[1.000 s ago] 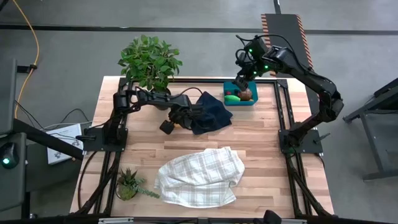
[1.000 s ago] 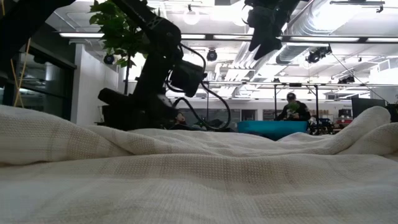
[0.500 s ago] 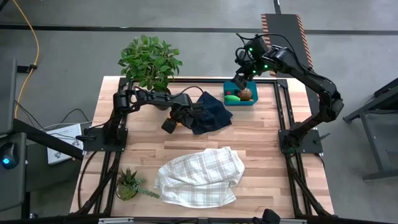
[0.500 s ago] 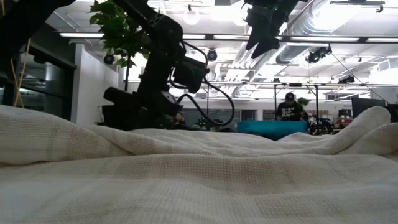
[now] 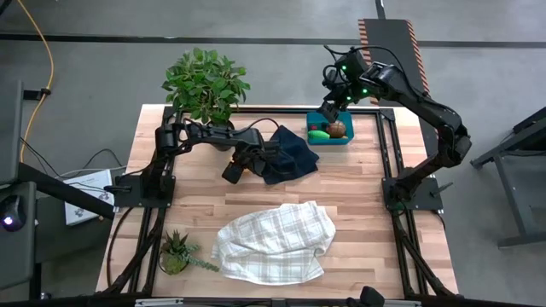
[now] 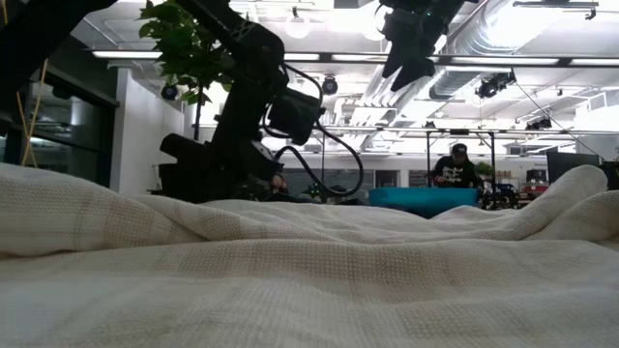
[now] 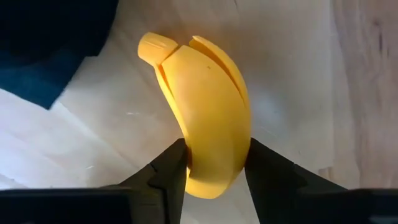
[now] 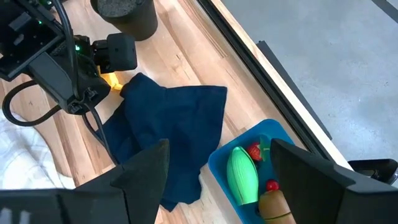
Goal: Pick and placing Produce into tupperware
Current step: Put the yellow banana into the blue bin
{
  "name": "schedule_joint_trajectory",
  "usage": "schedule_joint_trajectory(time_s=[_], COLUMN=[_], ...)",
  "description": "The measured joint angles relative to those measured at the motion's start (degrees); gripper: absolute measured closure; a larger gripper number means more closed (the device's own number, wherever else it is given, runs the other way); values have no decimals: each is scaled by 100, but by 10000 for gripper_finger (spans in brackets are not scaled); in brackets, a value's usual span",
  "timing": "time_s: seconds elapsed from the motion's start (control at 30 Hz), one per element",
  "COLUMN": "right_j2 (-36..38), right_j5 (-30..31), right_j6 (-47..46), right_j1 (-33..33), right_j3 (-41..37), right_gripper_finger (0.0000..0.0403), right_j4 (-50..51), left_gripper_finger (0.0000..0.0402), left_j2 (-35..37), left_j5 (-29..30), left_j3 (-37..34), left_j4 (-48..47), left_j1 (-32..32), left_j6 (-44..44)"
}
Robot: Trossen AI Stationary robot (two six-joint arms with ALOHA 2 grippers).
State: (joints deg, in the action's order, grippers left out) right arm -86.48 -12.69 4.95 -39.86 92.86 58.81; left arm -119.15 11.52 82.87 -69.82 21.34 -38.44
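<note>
A yellow banana [image 7: 205, 106] lies on the wooden table beside the dark navy cloth [image 5: 290, 153]. My left gripper [image 7: 214, 171] is down over it, shut on it; in the high view the gripper [image 5: 241, 162] hides the banana. The teal tupperware [image 5: 330, 130] stands at the table's far right side. It holds a green piece [image 8: 242, 174], red cherries [image 8: 255, 151] and a brown piece [image 8: 277, 205]. My right gripper [image 8: 219, 149] hangs open above the tupperware with nothing between its fingers. My left gripper pinches the banana between its two fingers [image 7: 171, 171] at the rounded end [image 7: 214, 177], opposite the stem tip. The fingers come steeply from above and lie across the banana. The banana rests on the table.
A large potted plant [image 5: 205, 85] stands at the far left and a small one [image 5: 177, 251] at the near left. A white checked cloth [image 5: 275, 241] is heaped at the near middle. A person [image 6: 453, 169] stands in the room beyond the table.
</note>
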Motion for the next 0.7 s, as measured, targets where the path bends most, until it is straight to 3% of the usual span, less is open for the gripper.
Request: schedule_joint_trajectory(time_s=[0.4, 0.7], right_j2=[0, 0], right_j5=[-24, -22], right_j6=[-2, 8], right_j1=[-1, -2], right_j3=[0, 0], right_gripper_finger=[133, 133], right_j4=[-174, -313], left_gripper_finger=[269, 268], left_j2=[69, 144], left_j5=[-196, -175], left_j3=[10, 808], left_j4=[-85, -80], left_j1=[-2, -237], left_j6=[443, 603])
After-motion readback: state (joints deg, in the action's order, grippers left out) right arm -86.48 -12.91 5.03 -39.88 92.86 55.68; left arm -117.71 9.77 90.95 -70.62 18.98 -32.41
